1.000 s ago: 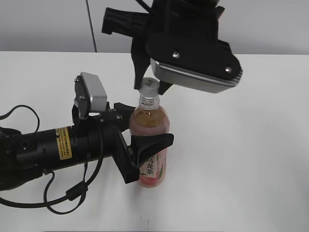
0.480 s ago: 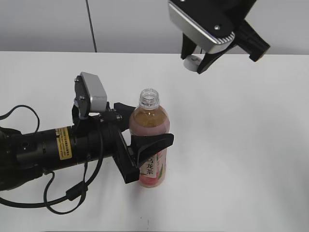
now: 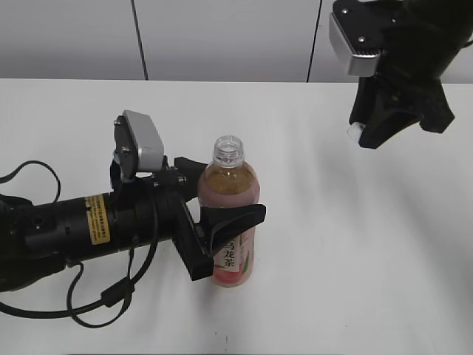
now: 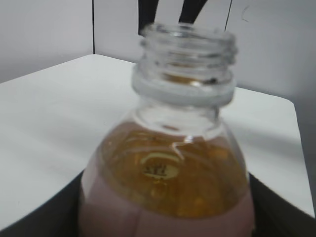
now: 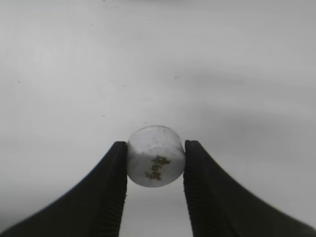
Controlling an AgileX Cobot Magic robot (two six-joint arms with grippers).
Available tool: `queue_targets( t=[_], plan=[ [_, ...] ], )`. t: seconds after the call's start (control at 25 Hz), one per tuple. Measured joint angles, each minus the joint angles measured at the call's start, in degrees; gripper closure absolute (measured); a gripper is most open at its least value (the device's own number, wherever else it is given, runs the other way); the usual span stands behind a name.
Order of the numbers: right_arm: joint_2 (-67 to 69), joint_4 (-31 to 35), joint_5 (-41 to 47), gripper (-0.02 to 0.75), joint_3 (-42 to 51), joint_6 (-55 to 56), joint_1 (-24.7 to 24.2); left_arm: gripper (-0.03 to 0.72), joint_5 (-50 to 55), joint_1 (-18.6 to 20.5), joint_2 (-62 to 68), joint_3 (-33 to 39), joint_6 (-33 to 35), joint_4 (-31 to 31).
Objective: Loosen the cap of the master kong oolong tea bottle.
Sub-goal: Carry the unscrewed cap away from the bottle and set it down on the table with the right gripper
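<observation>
Moved: right pincer (image 3: 358,134) has carried the cap (image 5: 155,156) further right, lower.
Right pincer: closed on cap.
Left pincer (image 3: 222,214): clamped round bottle (image 3: 229,214), upright on desk (image 3: 355,259), neck bare.

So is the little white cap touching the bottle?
Apart. The exterior view shows the cap held in the right hand, away to the right of the bottle, whose neck is open.
</observation>
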Motion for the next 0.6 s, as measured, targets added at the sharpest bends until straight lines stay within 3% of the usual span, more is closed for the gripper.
queue_targets(
  t=[0.32, 0.6],
  plan=[
    [0.0, -3.9, -0.1, 0.467, 8.0, 20.5, -2.0, 0.228, 0.0, 0.0, 0.0, 0.0, 0.0, -0.1],
    [0.0, -8.7, -8.2, 0.467, 19.1, 40.0, -2.2, 0.228, 0.0, 0.0, 0.0, 0.0, 0.0, -0.1]
  ],
)
